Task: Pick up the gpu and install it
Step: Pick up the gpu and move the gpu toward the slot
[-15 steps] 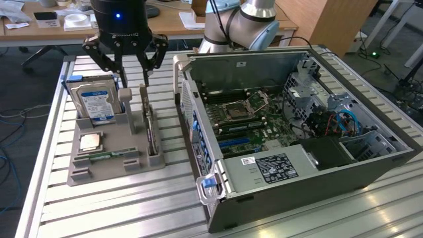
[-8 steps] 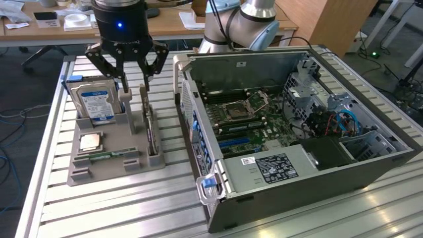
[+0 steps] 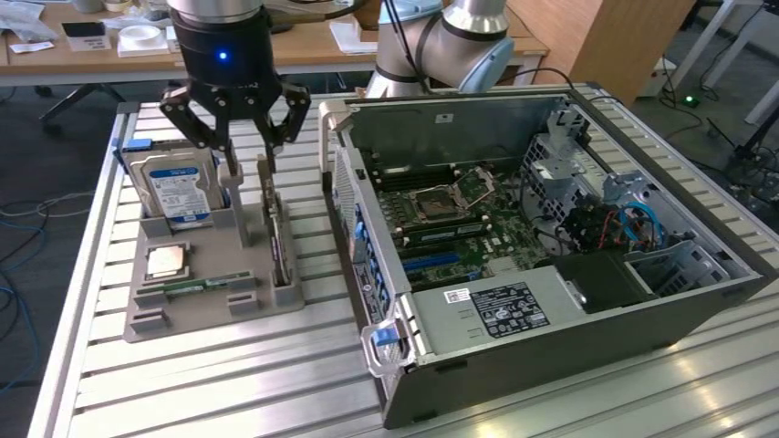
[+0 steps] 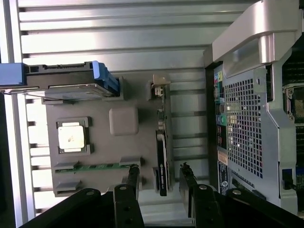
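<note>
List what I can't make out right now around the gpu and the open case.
- gpu: edge-on in both views, so its fan face is hidden; the tray's posts cover its lower edge in the exterior view.
- fingers: open and straddling the card in the wrist view; how far down they reach cannot be judged.
- computer case: expansion slots too small in the exterior view to tell which is free; the wrist view's edge cuts off its inside.

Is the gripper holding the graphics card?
No, the gpu stands on edge in the gray tray, and the gripper above it is open.
</note>
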Motion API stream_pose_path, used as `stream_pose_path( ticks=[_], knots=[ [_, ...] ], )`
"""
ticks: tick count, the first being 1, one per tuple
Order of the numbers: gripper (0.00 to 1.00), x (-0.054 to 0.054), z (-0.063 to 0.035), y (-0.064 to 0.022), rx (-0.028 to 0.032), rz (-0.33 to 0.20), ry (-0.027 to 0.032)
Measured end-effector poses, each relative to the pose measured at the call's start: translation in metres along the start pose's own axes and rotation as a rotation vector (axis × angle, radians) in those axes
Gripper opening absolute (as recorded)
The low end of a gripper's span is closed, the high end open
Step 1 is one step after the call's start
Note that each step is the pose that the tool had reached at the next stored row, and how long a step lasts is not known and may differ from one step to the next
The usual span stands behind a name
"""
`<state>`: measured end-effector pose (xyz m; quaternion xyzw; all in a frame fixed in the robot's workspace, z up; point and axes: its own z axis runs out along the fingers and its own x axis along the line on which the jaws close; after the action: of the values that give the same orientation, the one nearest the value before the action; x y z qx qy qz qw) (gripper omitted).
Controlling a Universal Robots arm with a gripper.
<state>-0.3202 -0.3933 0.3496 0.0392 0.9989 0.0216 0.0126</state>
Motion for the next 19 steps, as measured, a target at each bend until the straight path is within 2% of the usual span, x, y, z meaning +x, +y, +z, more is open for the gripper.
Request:
stream_pose_path(
  ticks=[19],
  knots=[
    [0.47,0.001,0.018,0.0013,0.0,0.0,0.0001]
  ],
)
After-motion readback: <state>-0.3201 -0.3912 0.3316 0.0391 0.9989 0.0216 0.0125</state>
